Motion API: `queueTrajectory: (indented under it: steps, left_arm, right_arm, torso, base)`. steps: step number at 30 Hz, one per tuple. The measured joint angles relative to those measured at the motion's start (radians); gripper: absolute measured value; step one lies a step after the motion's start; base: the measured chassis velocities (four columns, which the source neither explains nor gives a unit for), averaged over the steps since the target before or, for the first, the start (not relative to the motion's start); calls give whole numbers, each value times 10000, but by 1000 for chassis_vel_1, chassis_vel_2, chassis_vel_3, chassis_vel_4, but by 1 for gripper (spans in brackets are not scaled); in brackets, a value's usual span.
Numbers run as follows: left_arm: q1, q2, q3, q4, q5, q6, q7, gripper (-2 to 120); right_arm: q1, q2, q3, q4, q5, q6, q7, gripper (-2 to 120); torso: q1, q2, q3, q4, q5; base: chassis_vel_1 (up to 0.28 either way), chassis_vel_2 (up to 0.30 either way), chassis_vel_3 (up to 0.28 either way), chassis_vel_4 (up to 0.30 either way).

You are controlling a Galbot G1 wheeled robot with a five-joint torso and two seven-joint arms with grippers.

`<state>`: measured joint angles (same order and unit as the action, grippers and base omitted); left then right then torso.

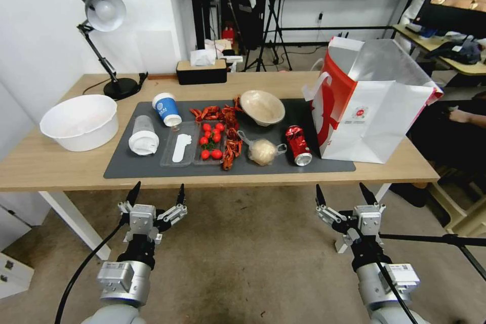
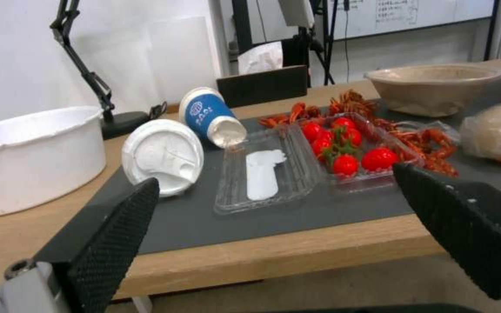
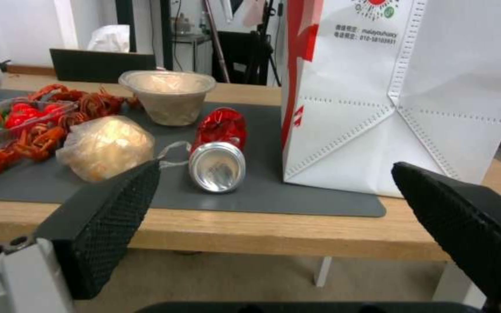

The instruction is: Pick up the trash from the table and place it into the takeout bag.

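Your left gripper (image 1: 157, 191) hangs in front of the near edge of the long light-wood table (image 1: 61, 162), jaws spread wide and holding nothing. Ahead of it and off to its left sits a round white plastic basin (image 1: 78, 121); leave that alone. Straight ahead on the dark grey mat (image 1: 126, 164) lies the clear lidded cup (image 1: 143, 134) on its side, with the blue-white paper cup (image 1: 167, 109) tipped over just beyond it. Slightly to its right is a clear plastic tray of red cherry tomatoes (image 1: 211, 140), with red crayfish shells (image 1: 230, 129) scattered around it.

Your right gripper (image 1: 346, 192) hangs a little above table height too, jaws wide apart and empty. Ahead and to its left you have the small clear bag with a beige lump (image 1: 262, 151) and, farther back, the beige bowl (image 1: 262, 107). The crushed red soda can (image 1: 298, 145) lies nearly straight ahead, silver end facing you. The large white paper takeout bag with red sides (image 1: 372, 106) stands upright just right of the can, mouth open.

Nothing is bagged yet. I'd start with the can: reach forward over the table, close across its dented middle, lift well clear of the bag's rim before crossing, and release only once inside.
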<state>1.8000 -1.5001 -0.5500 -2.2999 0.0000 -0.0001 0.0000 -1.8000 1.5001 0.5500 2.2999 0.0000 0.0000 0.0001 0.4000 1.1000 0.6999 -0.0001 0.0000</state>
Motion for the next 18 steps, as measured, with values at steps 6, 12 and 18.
queueTrajectory:
  steps: [6,12,18]
  left_arm:
    - [-51,25,-23,0,-52,89,1,100]
    - [-1062,559,-587,119,-1056,1964,1,100]
    - [-1669,1048,-1035,268,-1900,2748,-148,100]
  right_arm:
    - [40,12,-1,2,21,-93,24,100]
    - [922,482,-37,137,549,-2111,777,100]
    - [1310,426,-169,40,1104,-2197,1054,100]
  torso:
    - [-1,0,0,1,0]
    - [0,0,0,1,-2]
    - [1,0,1,-1,-2]
  base:
    - [0,0,0,0]
    - [0,0,0,0]
    - [0,0,0,0]
